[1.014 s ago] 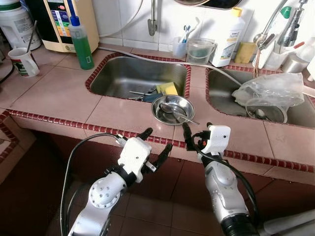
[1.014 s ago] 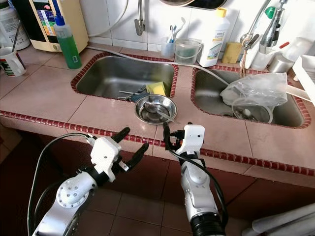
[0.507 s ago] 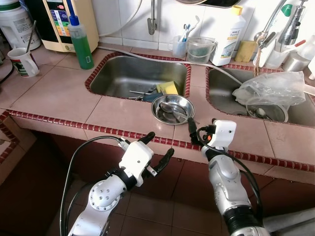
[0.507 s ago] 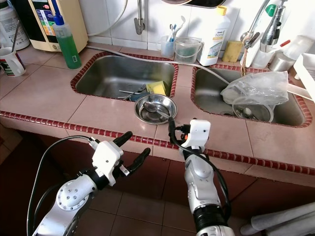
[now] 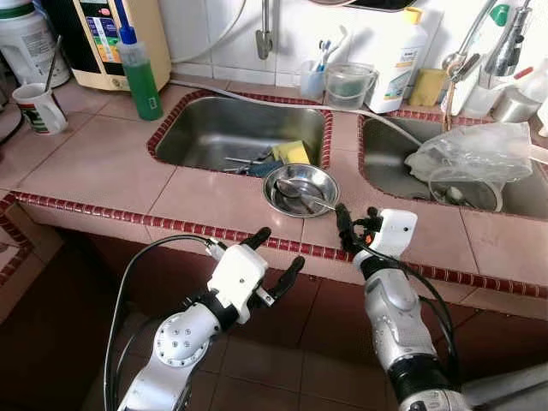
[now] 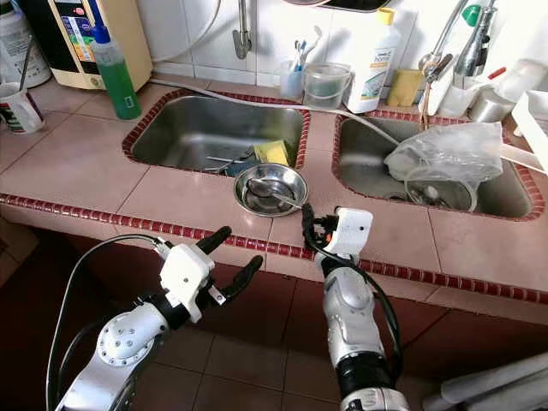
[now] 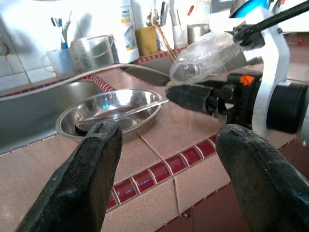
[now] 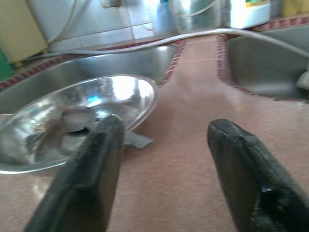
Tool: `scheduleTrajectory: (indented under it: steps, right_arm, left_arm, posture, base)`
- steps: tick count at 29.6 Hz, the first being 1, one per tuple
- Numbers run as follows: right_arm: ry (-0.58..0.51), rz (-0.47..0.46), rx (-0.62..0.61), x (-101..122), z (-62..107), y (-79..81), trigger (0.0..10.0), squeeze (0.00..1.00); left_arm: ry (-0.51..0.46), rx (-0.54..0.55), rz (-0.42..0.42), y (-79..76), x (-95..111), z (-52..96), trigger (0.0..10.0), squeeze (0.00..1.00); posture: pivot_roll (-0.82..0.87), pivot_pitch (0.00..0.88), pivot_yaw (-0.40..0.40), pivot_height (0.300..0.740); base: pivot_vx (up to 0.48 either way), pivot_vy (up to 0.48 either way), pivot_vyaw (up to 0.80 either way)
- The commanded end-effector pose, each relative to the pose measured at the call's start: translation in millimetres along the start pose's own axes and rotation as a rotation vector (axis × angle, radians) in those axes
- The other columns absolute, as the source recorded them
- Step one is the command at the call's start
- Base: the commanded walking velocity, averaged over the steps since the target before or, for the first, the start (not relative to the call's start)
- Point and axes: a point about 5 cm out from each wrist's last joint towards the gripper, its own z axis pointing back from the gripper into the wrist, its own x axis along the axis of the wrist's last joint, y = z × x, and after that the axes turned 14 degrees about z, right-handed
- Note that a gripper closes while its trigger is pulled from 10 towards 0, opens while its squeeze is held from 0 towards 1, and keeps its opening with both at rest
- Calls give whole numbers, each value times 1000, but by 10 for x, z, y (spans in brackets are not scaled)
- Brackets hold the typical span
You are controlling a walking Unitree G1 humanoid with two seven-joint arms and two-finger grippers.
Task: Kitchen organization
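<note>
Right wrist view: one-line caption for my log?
Open right gripper low over the counter, beside the steel bowl holding a spoon.

A pink-tiled bench [image 5: 94, 163] runs across the room, edged along its front with small dark red tiles [image 5: 103, 211]. Two steel sinks are sunk into it, the left sink [image 5: 231, 128] and the right sink [image 5: 390, 158], each rimmed in the same red. Behind rises a white tiled wall [image 5: 214, 34]. Below, the floor [image 5: 282, 368] is dull red-brown tile, in shade.
</note>
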Motion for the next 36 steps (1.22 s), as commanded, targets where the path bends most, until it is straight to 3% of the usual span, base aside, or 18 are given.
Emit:
scheduleTrajectory:
  steps: [1,2,3,6,7,9,11,12,13,14,15,17,18,19,29,30,31,36]
  right_arm:
    - [8,-17,35,-2,-19,23,4314,0]
    - [8,-17,35,-2,-19,23,4314,0]
    - [7,-19,39,-2,-20,26,6627,0]
    - [6,-36,52,-1,-21,34,7647,0]
    - [6,-45,58,-2,-23,34,9725,0]
    - [6,-50,61,-3,-24,29,9020,0]
    - [3,-60,58,-2,-26,20,9059,0]
    - [2,-64,58,-1,-28,15,7647,0]
    - [1,-80,57,0,-29,10,6980,0]
    - [-2,-97,58,6,-33,-2,7137,0]
    - [-3,-99,59,6,-35,-7,4824,0]
    - [7,-105,51,-5,-41,-30,3765,0]
    - [9,-106,48,-8,-43,-36,3765,0]
    - [10,-122,43,-7,-49,-49,0,0]
    - [9,-196,49,1,-73,-88,0,0]
    - [9,-198,50,2,-74,-88,314,0]
    - [9,-204,52,5,-77,-86,1412,0]
    - [2,-236,60,19,-89,-81,1294,0]
  left_arm:
    - [-6,-22,-8,-30,40,-13,10000,0]
    - [-6,-22,-8,-30,40,-13,10000,0]
    - [-6,-22,-8,-32,42,-15,10000,0]
    - [-8,-24,-6,-38,46,-18,10000,0]
    - [-10,-23,-6,-39,48,-22,10000,0]
    - [-12,-23,-5,-41,50,-24,10000,0]
    - [-12,-23,-5,-44,50,-24,10000,0]
    - [-12,-24,-4,-45,49,-24,10000,0]
    - [-12,-24,-4,-47,49,-24,10000,0]
    - [-12,-25,-3,-49,49,-25,10000,0]
    - [-12,-26,-3,-51,50,-26,10000,0]
    - [-13,-27,-2,-57,51,-30,10000,0]
    - [-13,-27,-2,-59,52,-31,10000,0]
    - [-14,-29,-2,-60,55,-34,10000,0]
    - [-20,-31,-1,-61,72,-41,10000,0]
    - [-20,-31,0,-62,73,-41,10000,0]
    - [-20,-31,1,-64,73,-41,10000,0]
    - [-20,-32,2,-70,75,-38,10000,0]
  posture:
    - [26,118,3,740]
    - [26,118,3,740]
    - [26,118,3,740]
    - [27,119,0,740]
    - [27,117,-1,740]
    - [27,116,-1,740]
    - [27,114,-2,740]
    - [27,114,-2,740]
    - [26,113,-2,740]
    - [26,113,-2,740]
    - [25,111,-1,740]
    - [25,110,-1,740]
    - [25,110,-1,740]
    - [26,109,-1,740]
    - [28,114,0,740]
    - [29,113,0,740]
    - [28,113,0,740]
    - [30,115,1,740]
  base:
    - [0,0,0]
    - [0,0,0]
    - [0,0,0]
    - [0,0,0]
    - [0,0,0]
    - [0,0,0]
    - [0,0,0]
    - [0,0,0]
    - [0,0,0]
    - [0,0,0]
    - [0,0,0]
    - [0,0,0]
    - [0,0,0]
    - [0,0,0]
    - [0,0,0]
    - [0,0,0]
    - [0,0,0]
    - [0,0,0]
